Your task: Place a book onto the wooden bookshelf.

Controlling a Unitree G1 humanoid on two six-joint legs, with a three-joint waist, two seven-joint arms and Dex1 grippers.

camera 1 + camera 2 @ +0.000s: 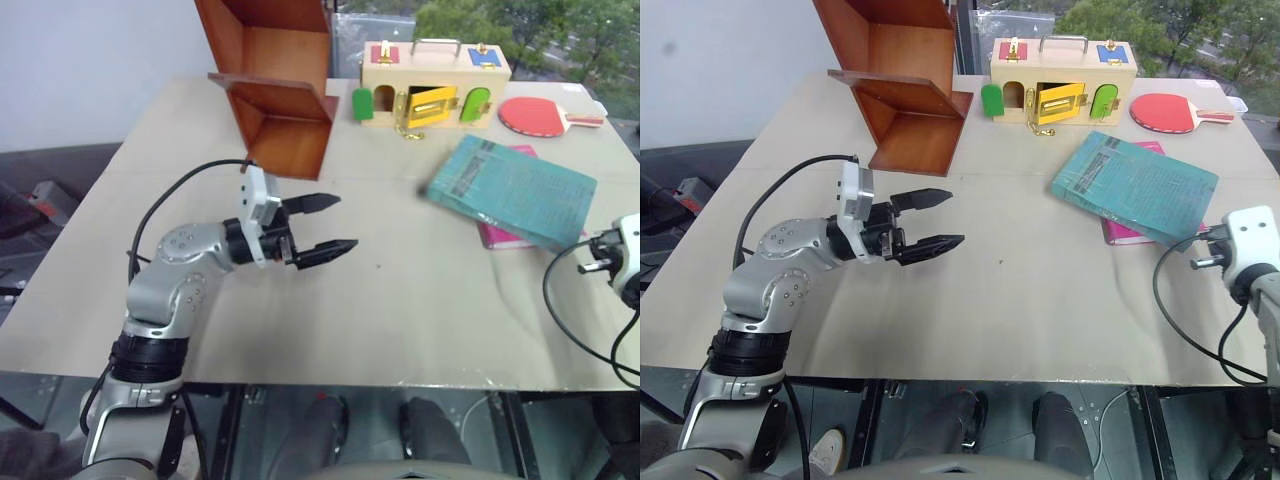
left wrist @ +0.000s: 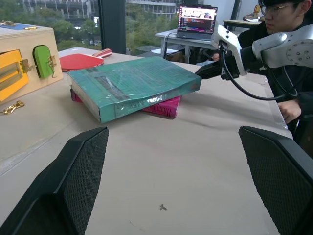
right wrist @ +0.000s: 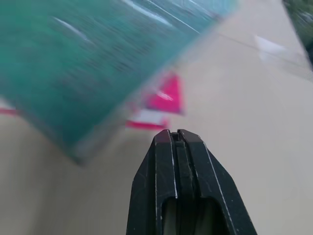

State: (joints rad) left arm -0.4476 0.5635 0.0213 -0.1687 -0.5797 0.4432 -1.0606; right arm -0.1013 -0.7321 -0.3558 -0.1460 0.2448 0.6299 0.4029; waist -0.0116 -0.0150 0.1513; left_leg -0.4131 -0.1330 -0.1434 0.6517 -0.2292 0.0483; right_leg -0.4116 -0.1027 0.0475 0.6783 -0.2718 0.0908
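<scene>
The teal book (image 1: 512,190) lies at the table's right, resting aslant on a smaller pink book (image 1: 497,237). The reddish-brown wooden bookshelf (image 1: 280,90) stands at the back left. My left gripper (image 1: 348,222) hovers open over the table's middle left, pointing toward the book with nothing between its fingers (image 2: 73,181). My right gripper (image 3: 175,132) is shut and empty, its tips just short of the book's near corner (image 3: 78,147). The left wrist view has it at that corner (image 2: 208,71); whether it touches is unclear.
A pale wooden box with coloured doors (image 1: 435,90) and a red table-tennis paddle (image 1: 535,115) sit along the back. Beyond the table's right side, a person sits near a laptop (image 2: 198,19). Bare tabletop (image 1: 400,290) lies between my grippers.
</scene>
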